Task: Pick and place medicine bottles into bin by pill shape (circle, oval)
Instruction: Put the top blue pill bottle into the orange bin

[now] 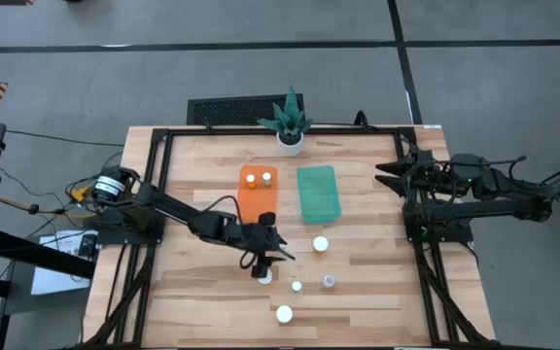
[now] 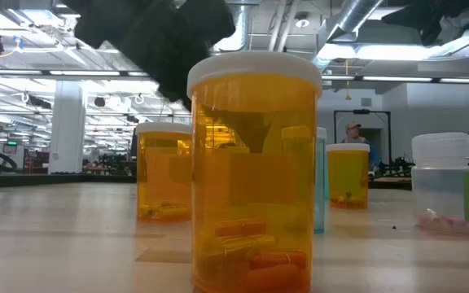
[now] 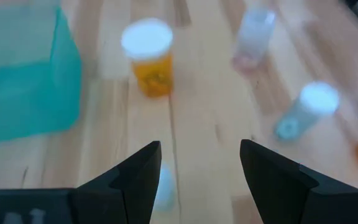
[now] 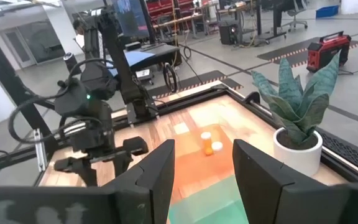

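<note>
Nearest the desk's front edge, the left gripper [image 1: 263,261], jaws spread and empty, hovers over a white-capped bottle [image 1: 263,277] and should drop straight down, clear of loose bottles [image 1: 297,286] at three o'clock, the orange bin [image 1: 258,194] lying at twelve beside the green bin [image 1: 318,192], while the right gripper [image 4: 201,171] waits spread and empty at the desk's far right.

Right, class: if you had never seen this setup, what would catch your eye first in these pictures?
Probably the big orange bottle filling the low view, white-capped, with pills at its bottom. From above, the orange bin and green bin sit side by side mid-table, two bottles already in the orange one. The left end effector hovers open over a bottle just in front of them.
</note>
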